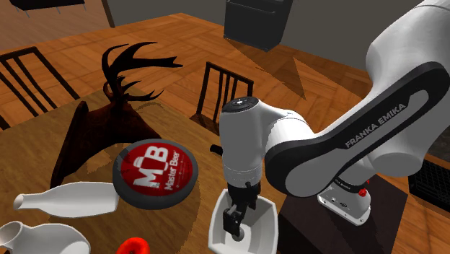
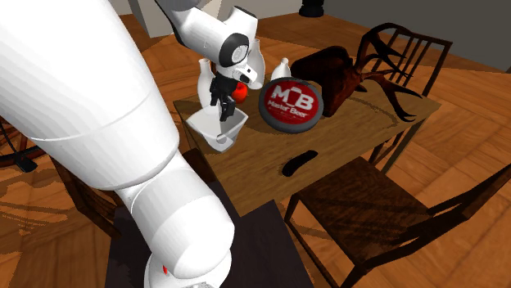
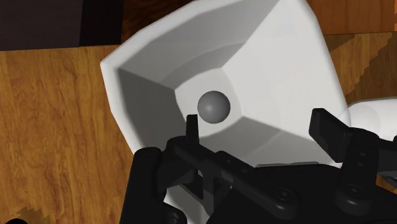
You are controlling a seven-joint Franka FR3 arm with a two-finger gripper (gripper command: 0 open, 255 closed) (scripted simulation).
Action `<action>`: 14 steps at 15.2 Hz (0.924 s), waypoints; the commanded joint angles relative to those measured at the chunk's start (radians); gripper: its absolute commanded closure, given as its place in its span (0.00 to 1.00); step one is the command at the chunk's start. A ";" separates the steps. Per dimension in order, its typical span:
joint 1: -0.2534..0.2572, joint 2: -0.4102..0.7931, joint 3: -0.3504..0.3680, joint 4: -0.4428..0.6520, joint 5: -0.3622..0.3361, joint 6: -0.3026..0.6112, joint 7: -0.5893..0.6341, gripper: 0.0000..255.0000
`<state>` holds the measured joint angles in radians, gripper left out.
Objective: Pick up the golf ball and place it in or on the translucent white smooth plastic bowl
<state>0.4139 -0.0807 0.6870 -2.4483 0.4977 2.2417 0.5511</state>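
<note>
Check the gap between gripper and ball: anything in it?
Nothing. In the wrist view the open gripper hangs over the grey ball, which lies on the floor of the white bowl, apart from the fingers; just bare bowl between.

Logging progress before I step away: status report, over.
Gripper open, over the white bowl. Grey ball rests in the bowl's bottom, not held. Nothing blocking.

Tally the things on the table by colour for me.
White: 4, angular smooth bowl, lying bottle, jug, another vessel
Grey: 1, small round ball in the bowl
Red: 2, round Master Beer disc with dark rim, small red object
Brown: 1, antlered deer head
Black: 1, slim curved object
Total: 9
</note>
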 commanded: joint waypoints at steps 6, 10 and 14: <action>-0.020 -0.085 -0.038 0.062 -0.001 -0.149 -0.012 0.00; -0.020 -0.085 -0.039 0.062 -0.002 -0.149 -0.011 0.00; -0.020 -0.085 -0.039 0.062 -0.002 -0.149 -0.011 0.00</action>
